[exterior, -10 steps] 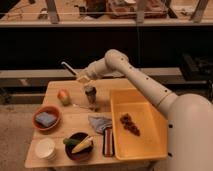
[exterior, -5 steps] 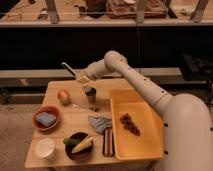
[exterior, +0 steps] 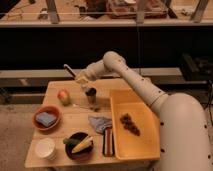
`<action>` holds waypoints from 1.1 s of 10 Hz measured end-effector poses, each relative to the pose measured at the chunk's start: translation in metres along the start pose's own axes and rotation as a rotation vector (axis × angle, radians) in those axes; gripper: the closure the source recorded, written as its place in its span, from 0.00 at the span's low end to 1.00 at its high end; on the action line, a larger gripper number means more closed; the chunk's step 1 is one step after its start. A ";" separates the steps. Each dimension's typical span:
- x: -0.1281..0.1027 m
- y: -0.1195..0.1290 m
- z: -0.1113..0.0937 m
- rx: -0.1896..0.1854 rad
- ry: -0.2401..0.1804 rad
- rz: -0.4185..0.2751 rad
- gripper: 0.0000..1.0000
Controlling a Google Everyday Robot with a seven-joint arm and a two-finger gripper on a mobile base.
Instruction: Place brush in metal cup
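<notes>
The brush (exterior: 70, 71) is a slim dark stick slanting from upper left down towards the right. My gripper (exterior: 82, 79) is shut on it near its lower part, above the back of the table. The brush's lower end points at the metal cup (exterior: 90, 95), a small dark tumbler standing upright just below and to the right of the gripper. The brush tip is not inside the cup's mouth.
A wooden table (exterior: 75, 125) holds an apple (exterior: 63, 96), an orange bowl with a blue sponge (exterior: 46, 118), a white paper cup (exterior: 45, 148), a dark bowl with corn (exterior: 79, 145), a grey cloth (exterior: 98, 122), a dark red bar (exterior: 108, 142) and a yellow tray (exterior: 145, 145).
</notes>
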 end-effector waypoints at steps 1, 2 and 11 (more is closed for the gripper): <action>0.001 -0.001 0.001 -0.001 0.001 0.000 0.95; 0.003 -0.001 0.001 -0.001 0.004 0.001 0.95; 0.019 -0.010 -0.019 0.014 0.045 0.007 0.95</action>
